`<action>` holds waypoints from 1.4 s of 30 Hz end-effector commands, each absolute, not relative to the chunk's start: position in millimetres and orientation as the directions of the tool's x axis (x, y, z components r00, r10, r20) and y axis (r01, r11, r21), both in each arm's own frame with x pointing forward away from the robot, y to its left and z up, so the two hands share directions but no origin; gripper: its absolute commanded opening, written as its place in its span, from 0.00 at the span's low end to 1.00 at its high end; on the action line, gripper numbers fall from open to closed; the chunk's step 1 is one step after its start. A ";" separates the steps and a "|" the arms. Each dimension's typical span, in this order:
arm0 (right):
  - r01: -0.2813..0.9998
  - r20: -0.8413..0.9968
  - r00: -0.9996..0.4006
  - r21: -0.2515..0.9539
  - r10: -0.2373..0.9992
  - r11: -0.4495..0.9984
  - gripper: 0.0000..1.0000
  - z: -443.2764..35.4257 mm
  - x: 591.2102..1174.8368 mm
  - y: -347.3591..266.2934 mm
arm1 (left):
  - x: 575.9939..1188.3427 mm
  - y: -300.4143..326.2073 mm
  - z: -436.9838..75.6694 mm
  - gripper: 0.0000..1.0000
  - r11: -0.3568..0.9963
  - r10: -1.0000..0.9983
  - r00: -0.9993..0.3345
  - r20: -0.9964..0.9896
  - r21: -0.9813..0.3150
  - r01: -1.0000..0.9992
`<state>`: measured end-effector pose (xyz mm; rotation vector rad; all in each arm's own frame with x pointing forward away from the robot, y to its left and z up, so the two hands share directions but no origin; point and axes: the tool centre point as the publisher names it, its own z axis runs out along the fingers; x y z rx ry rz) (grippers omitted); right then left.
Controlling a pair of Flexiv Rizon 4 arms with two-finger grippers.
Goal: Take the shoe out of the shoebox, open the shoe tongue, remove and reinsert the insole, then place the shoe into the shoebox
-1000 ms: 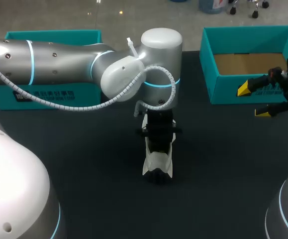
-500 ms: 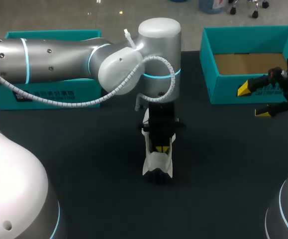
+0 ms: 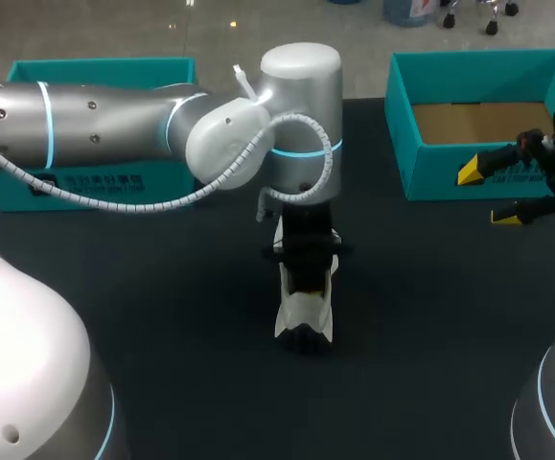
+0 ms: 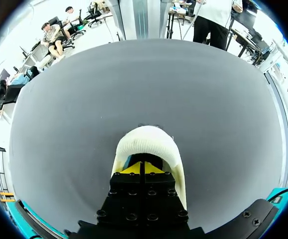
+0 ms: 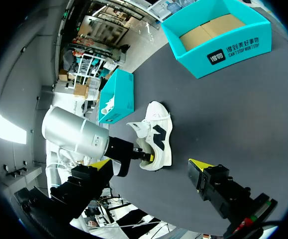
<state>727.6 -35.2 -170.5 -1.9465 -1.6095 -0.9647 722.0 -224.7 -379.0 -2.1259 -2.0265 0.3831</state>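
1 white shoe, 2 teal boxes, left hand closed inside shoe, right hand open

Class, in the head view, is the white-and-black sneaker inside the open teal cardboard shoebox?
No, the white-and-black sneaker stands on the dark table, clear of the open teal cardboard shoebox.

Dark table: shoe, shoebox, teal box

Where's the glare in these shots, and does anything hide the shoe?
Head view: bright sheen on the left arm, which covers the shoe's toe. Left wrist view: the left jaws hide most of the shoe. Right wrist view: shoe evenly lit, no glare.
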 end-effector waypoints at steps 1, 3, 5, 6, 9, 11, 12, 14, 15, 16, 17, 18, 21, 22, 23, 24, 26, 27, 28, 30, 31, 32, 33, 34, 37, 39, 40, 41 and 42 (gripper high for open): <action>0.968 0.740 0.084 0.099 0.667 -0.232 1.00 -170.8 727.3 -35.0 | 722.6 -229.1 -390.5 0.00 -0.049 0.998 0.036 -0.046 -0.317 0.947; 0.968 0.740 0.084 0.099 0.667 -0.232 1.00 -170.8 727.3 -35.0 | 722.0 -227.8 -394.9 0.00 -0.040 0.999 0.030 -0.037 -0.322 0.946; 0.968 0.740 0.084 0.099 0.667 -0.232 1.00 -170.8 727.3 -35.0 | 721.7 -226.4 -398.8 0.00 -0.033 0.999 0.025 -0.030 -0.324 0.946; 0.968 0.740 0.084 0.099 0.667 -0.232 1.00 -170.8 727.3 -35.0 | 721.9 -225.3 -400.0 0.00 -0.031 0.999 0.022 -0.033 -0.325 0.945; 0.968 0.740 0.084 0.099 0.667 -0.232 1.00 -170.8 727.3 -35.0 | 722.7 -223.0 -405.5 0.00 -0.023 0.999 0.014 -0.033 -0.316 0.949; 0.968 0.740 0.084 0.099 0.667 -0.232 1.00 -170.8 727.3 -35.0 | 723.5 -222.1 -411.7 0.00 -0.019 0.999 0.008 -0.035 -0.315 0.949; 0.968 0.740 0.084 0.099 0.667 -0.232 1.00 -170.8 727.3 -35.0 | 723.6 -221.7 -415.5 0.00 -0.018 0.999 0.007 -0.037 -0.315 0.949; 0.968 0.740 0.084 0.099 0.667 -0.232 1.00 -170.8 727.3 -35.0 | 723.5 -221.8 -422.1 0.00 -0.013 0.999 0.002 -0.033 -0.318 0.948; 0.968 0.740 0.084 0.099 0.667 -0.232 1.00 -170.8 727.3 -35.0 | 723.6 -222.0 -425.2 0.00 -0.003 1.000 -0.005 -0.024 -0.321 0.947; 0.968 0.740 0.084 0.099 0.667 -0.232 1.00 -170.8 727.3 -35.0 | 723.6 -222.4 -427.5 0.00 -0.002 1.000 -0.005 -0.022 -0.321 0.947; 0.968 0.740 0.084 0.099 0.667 -0.232 1.00 -170.8 727.3 -35.0 | 723.5 -222.8 -429.2 0.00 -0.002 1.000 -0.005 -0.020 -0.319 0.948; 0.968 0.740 0.084 0.099 0.667 -0.232 1.00 -170.8 727.3 -35.0 | 723.7 -223.2 -430.7 0.00 0.004 1.000 -0.008 -0.011 -0.312 0.950; 0.968 0.740 0.084 0.099 0.667 -0.232 1.00 -170.8 727.3 -35.0 | 724.1 -224.3 -432.3 0.00 0.008 1.000 -0.011 -0.011 -0.306 0.952; 0.968 0.740 0.084 0.099 0.667 -0.232 1.00 -170.8 727.3 -35.0 | 724.3 -224.5 -432.3 0.00 0.011 1.000 -0.013 -0.005 -0.299 0.954; 0.968 0.740 0.084 0.099 0.667 -0.232 1.00 -170.8 727.3 -35.0 | 724.0 -224.8 -431.9 0.00 0.011 1.000 -0.013 -0.005 -0.298 0.954; 0.968 0.740 0.084 0.099 0.667 -0.232 1.00 -170.8 727.3 -35.0 | 723.3 -224.8 -429.6 0.00 0.011 1.000 -0.013 -0.006 -0.289 0.957; 0.968 0.740 0.084 0.099 0.667 -0.232 1.00 -170.8 727.3 -35.0 | 721.5 -223.2 -423.2 0.00 0.007 1.000 -0.011 -0.014 -0.278 0.961; 0.968 0.740 0.084 0.099 0.667 -0.232 1.00 -170.8 727.3 -35.0 | 720.5 -222.1 -419.2 0.00 0.005 1.000 -0.011 -0.019 -0.271 0.963; 0.968 0.740 0.084 0.099 0.667 -0.232 1.00 -170.8 727.3 -35.0 | 719.4 -220.9 -415.2 0.00 0.003 1.000 -0.009 -0.024 -0.268 0.963; 0.968 0.740 0.084 0.099 0.667 -0.232 1.00 -170.8 727.3 -35.0 | 717.2 -219.1 -407.5 0.00 0.002 1.000 -0.009 -0.025 -0.266 0.964; 0.968 0.740 0.084 0.099 0.667 -0.232 1.00 -170.8 727.3 -35.0 | 716.1 -218.2 -403.7 0.00 0.002 1.000 -0.010 -0.027 -0.261 0.965; 0.968 0.740 0.084 0.099 0.667 -0.232 1.00 -170.8 727.3 -35.0 | 714.9 -217.0 -400.2 0.00 -0.003 0.999 -0.007 -0.038 -0.257 0.966; 0.968 0.740 0.084 0.099 0.667 -0.232 1.00 -170.8 727.3 -35.0 | 714.0 -216.1 -397.2 0.00 -0.003 0.999 -0.007 -0.040 -0.257 0.966; 0.968 0.740 0.084 0.099 0.667 -0.232 1.00 -170.8 727.3 -35.0 | 713.0 -215.9 -394.1 0.00 -0.003 0.999 -0.008 -0.040 -0.257 0.966; 0.968 0.740 0.084 0.099 0.667 -0.232 1.00 -170.8 727.3 -35.0 | 710.2 -215.1 -389.3 0.00 -0.008 0.999 -0.006 -0.050 -0.257 0.966; 0.968 0.740 0.084 0.099 0.667 -0.232 1.00 -170.8 727.3 -35.0 | 708.7 -214.9 -388.8 0.00 -0.008 0.999 -0.006 -0.053 -0.254 0.967; 0.968 0.740 0.084 0.099 0.667 -0.232 1.00 -170.8 727.3 -35.0 | 708.0 -214.5 -388.9 0.00 -0.006 0.999 -0.007 -0.053 -0.253 0.968; 0.968 0.740 0.084 0.099 0.667 -0.232 1.00 -170.8 727.3 -35.0 | 707.3 -214.0 -389.0 0.00 -0.003 0.998 -0.011 -0.056 -0.250 0.968; 0.968 0.740 0.084 0.099 0.667 -0.232 1.00 -170.8 727.3 -35.0 | 706.5 -213.3 -389.0 0.00 -0.001 0.998 -0.013 -0.059 -0.238 0.971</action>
